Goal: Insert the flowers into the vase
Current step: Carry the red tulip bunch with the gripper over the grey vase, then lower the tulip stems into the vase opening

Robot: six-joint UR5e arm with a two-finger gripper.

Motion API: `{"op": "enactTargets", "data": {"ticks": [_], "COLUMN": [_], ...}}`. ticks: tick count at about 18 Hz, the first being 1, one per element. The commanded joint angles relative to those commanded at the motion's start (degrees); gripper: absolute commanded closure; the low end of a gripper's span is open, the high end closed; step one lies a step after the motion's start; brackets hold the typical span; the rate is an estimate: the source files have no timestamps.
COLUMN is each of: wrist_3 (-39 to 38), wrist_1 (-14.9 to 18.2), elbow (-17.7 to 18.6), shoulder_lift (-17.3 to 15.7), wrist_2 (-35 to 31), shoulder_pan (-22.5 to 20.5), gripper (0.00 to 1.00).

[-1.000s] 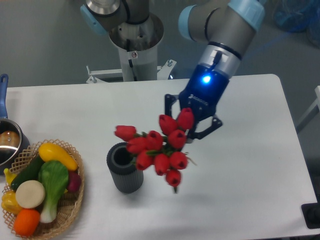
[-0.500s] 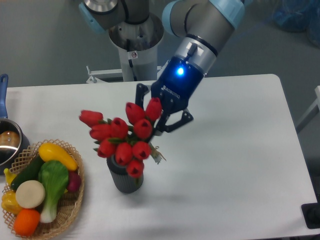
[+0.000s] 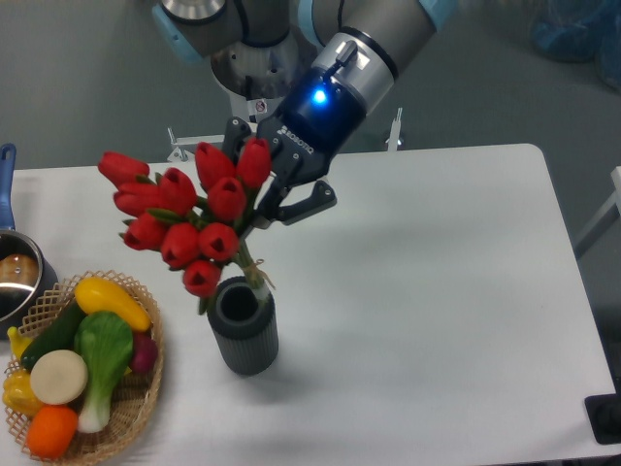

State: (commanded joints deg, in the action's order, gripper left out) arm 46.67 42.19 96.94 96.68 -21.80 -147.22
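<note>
Gripping the flowers (image 3: pixel 184 218), the gripper (image 3: pixel 264 199) has its dark fingers closed round the bunch just behind the red buds, a blue light glowing on its body. Its arm reaches down from the far side of the table (image 3: pixel 437 291). Red tulip heads fan out to the left of the fingers, and the tied stem ends point down and to the right, their tips at the far rim of the vase (image 3: pixel 243 325); whether they have entered its mouth cannot be told. That dark ribbed vase stands upright on the white table, near the front. Left of it sits a wicker basket (image 3: pixel 126 408) of toy vegetables, and a metal pot (image 3: pixel 17 277) shows at the left edge.
</note>
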Motion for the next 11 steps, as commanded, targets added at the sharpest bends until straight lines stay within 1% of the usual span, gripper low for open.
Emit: {"op": "enactTargets", "data": {"ticks": [7,11], "wrist_3": [0.0,0.3], "wrist_1": [0.0,0.0], "elbow": [1.3,1.2], "shoulder_lift": [0.6,1.4], "wrist_2": [0.0,-0.1], "shoulder_pan": [0.2,0.2], "gripper": [0.67,0.67]}}
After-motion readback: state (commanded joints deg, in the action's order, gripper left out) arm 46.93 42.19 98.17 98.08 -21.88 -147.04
